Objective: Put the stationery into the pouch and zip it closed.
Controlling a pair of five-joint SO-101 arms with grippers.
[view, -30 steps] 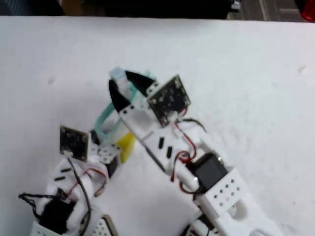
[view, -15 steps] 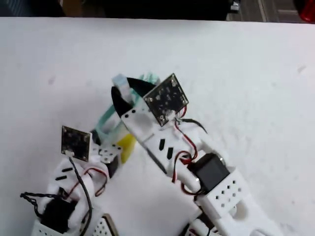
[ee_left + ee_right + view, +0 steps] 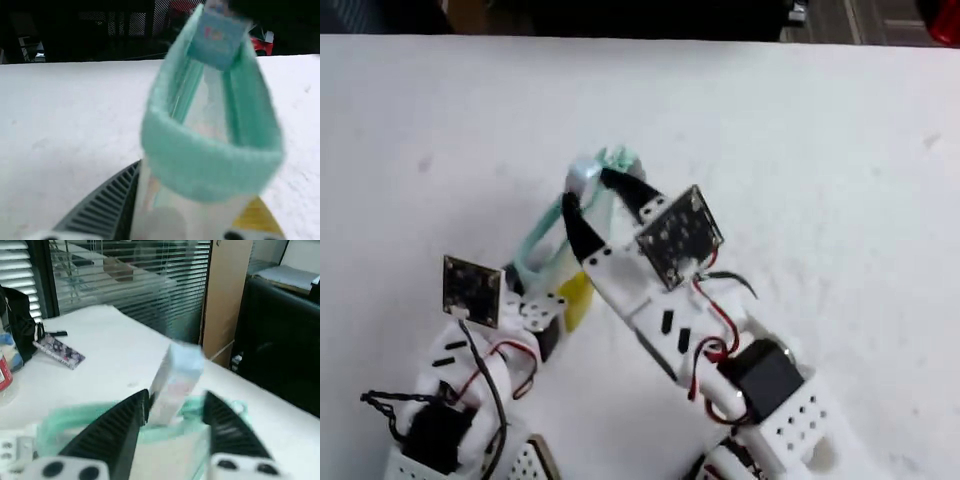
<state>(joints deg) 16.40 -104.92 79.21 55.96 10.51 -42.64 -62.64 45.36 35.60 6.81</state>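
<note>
Nearest us, our left gripper [image 3: 185, 220] clamps the pouch [image 3: 210, 160], mouth raised. At its far rim our right gripper [image 3: 176, 397] stands spread around the blue stationery piece [image 3: 177, 375]. We judge insertion underway; next, nudge it fully inside

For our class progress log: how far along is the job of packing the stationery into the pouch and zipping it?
Done: the pouch is held open in the left gripper.
In hand: a pale blue item stands at the pouch mouth between the parted fingers of the right gripper, apparently not fully inside.
Left: getting it down in, then zipping the pouch closed.
</note>
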